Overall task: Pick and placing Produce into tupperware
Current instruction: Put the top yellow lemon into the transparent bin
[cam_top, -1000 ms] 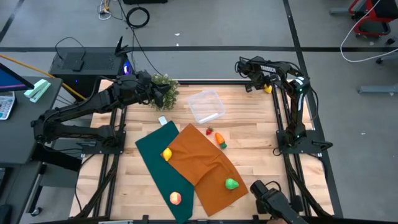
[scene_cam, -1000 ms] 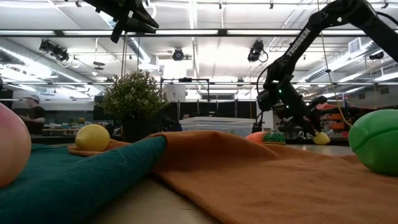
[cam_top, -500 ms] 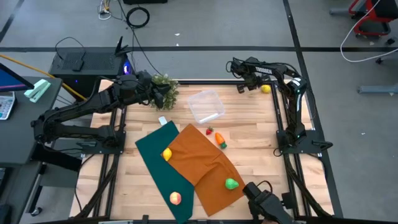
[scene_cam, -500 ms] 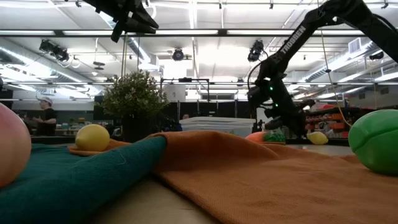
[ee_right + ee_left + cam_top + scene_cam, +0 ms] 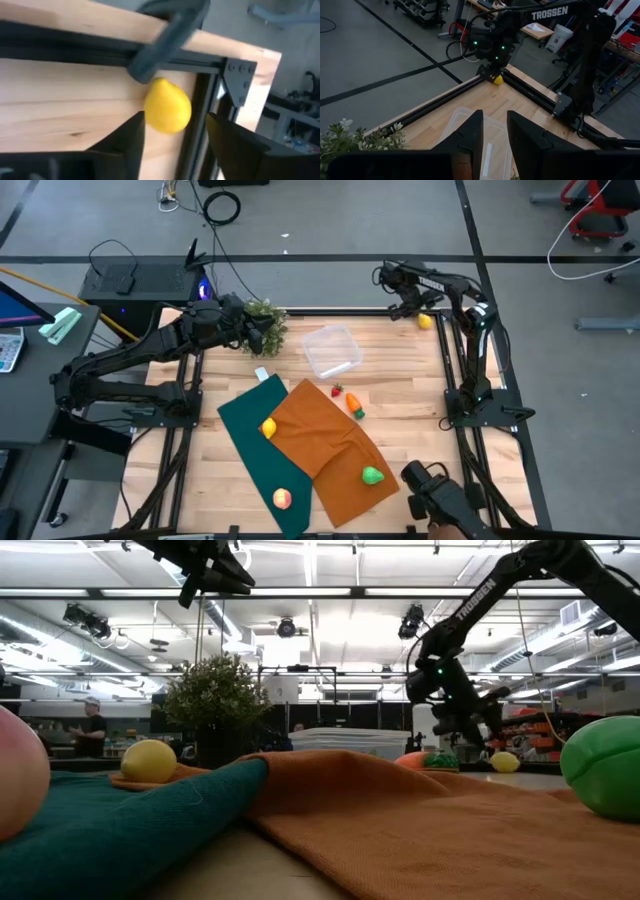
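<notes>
A yellow lemon-shaped toy (image 5: 425, 321) (image 5: 167, 106) (image 5: 505, 761) lies on the table in its far right corner, against the black frame rail. My right gripper (image 5: 407, 308) (image 5: 175, 150) hovers just left of it, open, with its fingertips short of the lemon and not touching it. The clear tupperware (image 5: 332, 350) (image 5: 485, 142) stands empty on the wood, far of centre. A yellow piece (image 5: 268, 427), a peach one (image 5: 283, 498) and a green one (image 5: 372, 475) lie on the cloths; a red (image 5: 337, 390) and an orange one (image 5: 354, 404) lie beside them. My left gripper (image 5: 250, 330) (image 5: 495, 135) waits above the potted plant, slightly open.
The orange cloth (image 5: 330, 445) overlaps the green cloth (image 5: 255, 465) at the table's near middle. The potted plant (image 5: 265, 325) stands at the far left. Black frame rails (image 5: 200, 100) meet in the corner behind the lemon. A dark device (image 5: 440, 500) pokes in at the near right edge.
My right gripper drew back from the lemon toward the table's left, then swung toward the far edge and back close to it. The lemon shifted slightly left along the table. My left arm kept still.
</notes>
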Action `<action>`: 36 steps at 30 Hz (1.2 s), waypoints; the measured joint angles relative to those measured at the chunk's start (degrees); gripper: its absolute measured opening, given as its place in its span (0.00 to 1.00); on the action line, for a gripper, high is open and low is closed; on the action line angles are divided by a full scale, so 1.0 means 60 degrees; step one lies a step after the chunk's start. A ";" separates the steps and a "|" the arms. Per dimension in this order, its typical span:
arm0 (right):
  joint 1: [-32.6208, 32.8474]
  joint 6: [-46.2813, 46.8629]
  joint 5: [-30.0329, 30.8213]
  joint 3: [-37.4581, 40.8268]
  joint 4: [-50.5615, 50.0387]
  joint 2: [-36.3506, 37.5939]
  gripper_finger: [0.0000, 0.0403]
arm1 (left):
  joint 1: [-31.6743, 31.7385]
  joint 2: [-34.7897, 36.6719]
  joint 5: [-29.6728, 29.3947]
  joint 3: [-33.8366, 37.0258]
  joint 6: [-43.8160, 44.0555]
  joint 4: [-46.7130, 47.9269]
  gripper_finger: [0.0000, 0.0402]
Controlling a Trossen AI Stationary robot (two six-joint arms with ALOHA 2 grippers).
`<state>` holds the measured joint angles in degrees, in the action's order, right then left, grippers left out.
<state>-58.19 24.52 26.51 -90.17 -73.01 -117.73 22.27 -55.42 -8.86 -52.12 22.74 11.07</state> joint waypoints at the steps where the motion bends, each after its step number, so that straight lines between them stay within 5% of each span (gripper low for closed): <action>1: -0.0056 -0.0083 -0.0074 0.0004 0.0023 0.0000 0.51 | 0.0002 0.0000 0.0000 0.0000 0.0000 0.0004 0.24; 13: -0.0519 0.0122 -0.0267 0.0258 -0.0012 0.0000 0.82 | 0.0002 0.0000 -0.0004 0.0000 0.0000 0.0015 0.23; 36: -0.0500 0.0644 0.0365 0.1674 0.1468 0.0004 0.79 | 0.0002 0.0000 -0.0004 0.0000 0.0106 0.0036 0.24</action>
<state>-61.19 28.38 28.70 -80.13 -64.20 -117.71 22.28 -55.42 -8.88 -52.12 23.38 11.29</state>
